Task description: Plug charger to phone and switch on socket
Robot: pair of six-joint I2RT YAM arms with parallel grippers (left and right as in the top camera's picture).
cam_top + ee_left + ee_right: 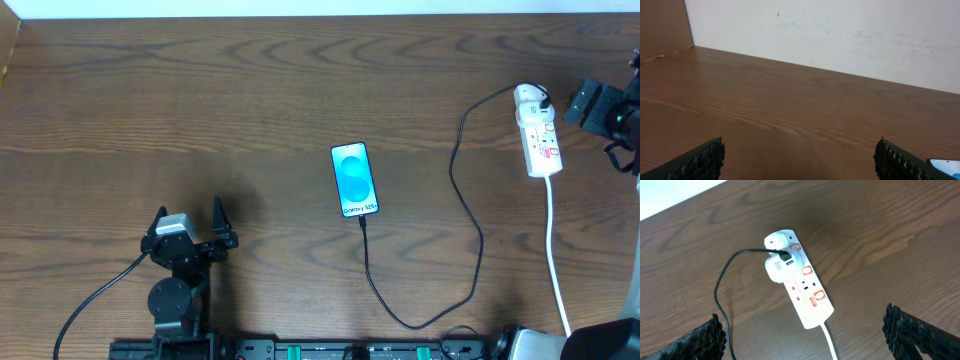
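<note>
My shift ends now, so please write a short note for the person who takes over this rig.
Left tool: open, empty, at the front left of the table.
Right tool: open, empty, over the power strip at the right side.
Phone: mid-table, screen up and lit.
Black cable: runs from the white adapter in the strip to the phone's bottom edge.
Done: cable appears plugged in at both ends.
Left: press the strip's switch; whether it is on cannot be told.

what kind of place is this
Probably a robot test bench: a wood-grain table against a plain white wall, with a phone, charger and power strip laid out.
</note>
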